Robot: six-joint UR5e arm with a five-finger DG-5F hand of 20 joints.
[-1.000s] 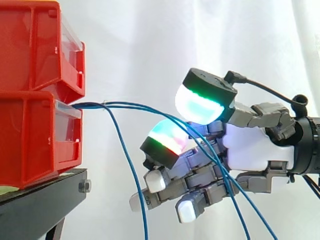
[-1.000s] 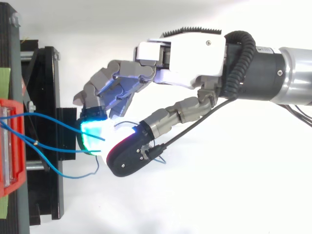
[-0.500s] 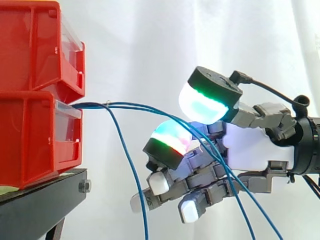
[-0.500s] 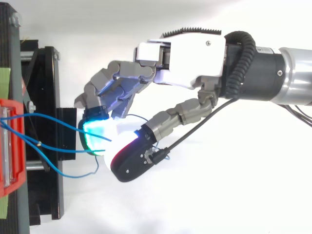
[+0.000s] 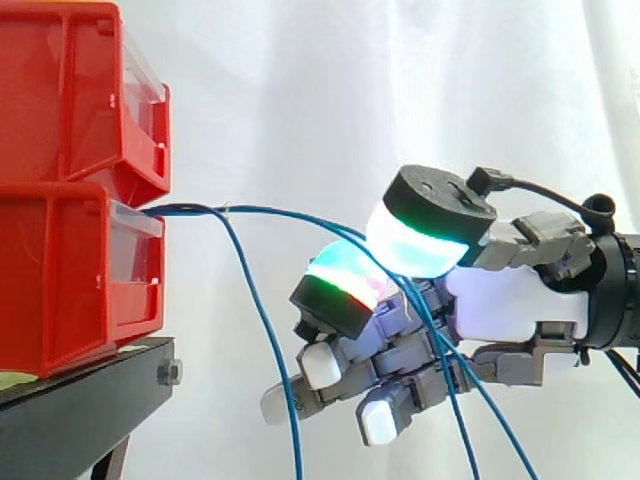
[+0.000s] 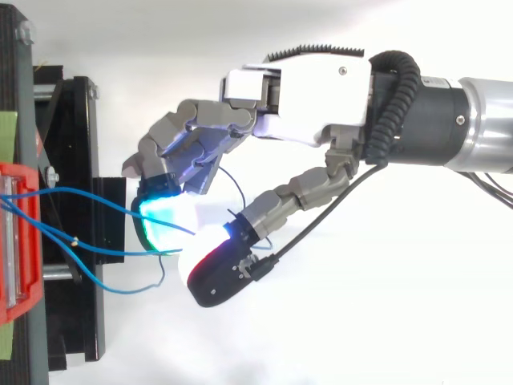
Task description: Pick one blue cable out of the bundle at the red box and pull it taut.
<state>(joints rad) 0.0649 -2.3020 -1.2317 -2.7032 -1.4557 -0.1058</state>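
Black stand [image 5: 90, 400] with a bolt [image 5: 169, 373] at its corner, white curtain [image 5: 350, 90] behind.

Blk stand [image 5: 85, 400] w/ red bins [image 5: 60, 260] (stacked).

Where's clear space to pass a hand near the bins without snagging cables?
Open: above the blue cables, between the upper red bin and the hand, before the curtain. Crowded: below, where cables hang between the black stand and the hand.
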